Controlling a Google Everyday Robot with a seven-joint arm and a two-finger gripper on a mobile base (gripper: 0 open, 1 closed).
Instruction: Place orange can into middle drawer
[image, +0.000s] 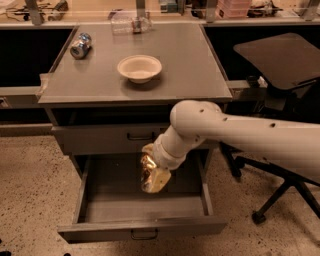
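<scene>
My gripper (152, 175) is shut on the orange can (146, 169), a shiny, dented orange-gold can. I hold it tilted above the inside of the open middle drawer (142, 226), near the drawer's centre and a little above its floor. This drawer is the grey cabinet's middle one, pulled out, with a small dark handle on its front. My cream arm reaches in from the right and hides the drawer's right rear part.
The closed drawer above (100, 139) has a like handle. On the cabinet top (200, 75) stand a white bowl (139, 67), a blue-and-silver can (80, 45) lying at the left, and a clear container (131, 23) at the back. An office chair (280, 65) stands at the right.
</scene>
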